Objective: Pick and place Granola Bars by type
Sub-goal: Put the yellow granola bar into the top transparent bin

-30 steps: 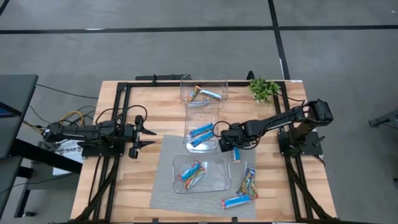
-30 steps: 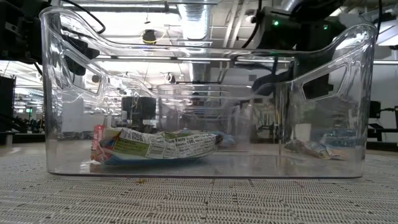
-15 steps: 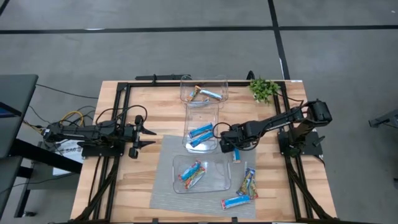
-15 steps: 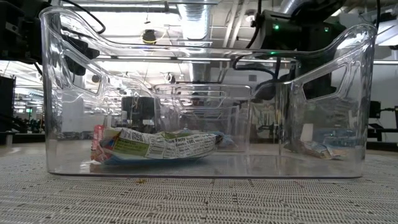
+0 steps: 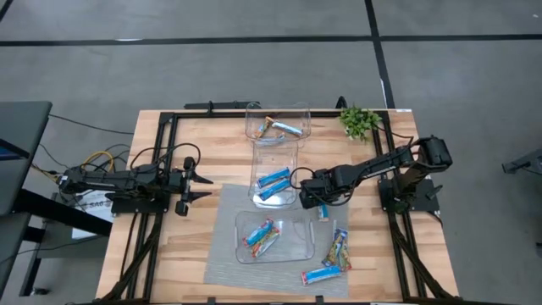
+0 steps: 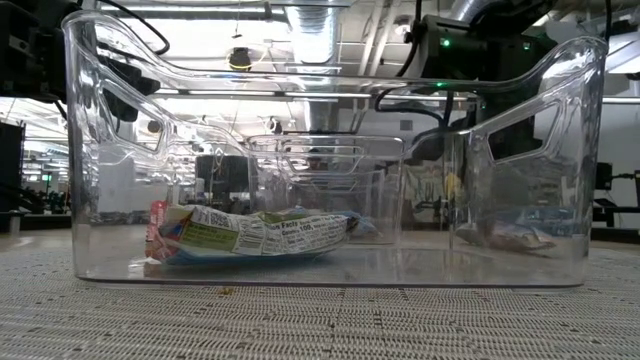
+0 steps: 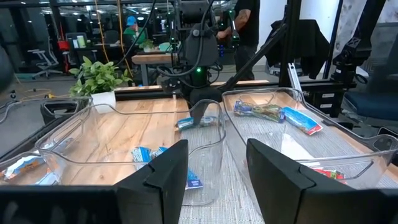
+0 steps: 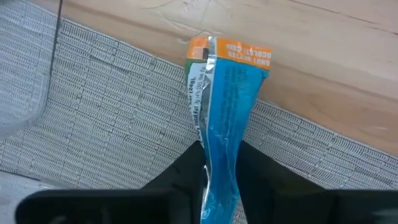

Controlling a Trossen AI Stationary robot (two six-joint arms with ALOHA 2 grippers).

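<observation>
My right gripper [image 5: 319,203] [image 8: 214,180] stands right of the middle clear bin [image 5: 275,180] and is shut on a blue granola bar [image 8: 227,106] [image 5: 323,215] at the grey mat's far right edge. Two blue bars [image 5: 273,182] lie in that bin. The near bin [image 5: 271,237] holds multicoloured bars [image 5: 261,237], and the far bin [image 5: 278,123] holds more. Three loose bars [image 5: 337,248] [image 5: 325,274] lie flat near the mat's right corner. At the table's left my left gripper [image 5: 203,186] [image 7: 217,174] waits open with nothing in it. My right gripper pinches the blue bar by its two long sides [image 8: 219,163] between its two fingers [image 8: 180,177], and the wrapper is squeezed narrow there. The fingers come from above. The bar's orange end [image 8: 233,51] sticks out past the fingers. Whether it is clear of the table I cannot tell.
A grey mat [image 5: 224,254] covers the near middle of the wooden table. A small green plant [image 5: 360,121] stands at the far right corner. Black frame rails [image 5: 165,161] run along the table's left, right and far sides.
My right gripper has shut on the blue bar beside the middle bin and taken hold of it. The bar, lying flat a second ago, is now squeezed narrow but still lies broad face up between the fingers.
</observation>
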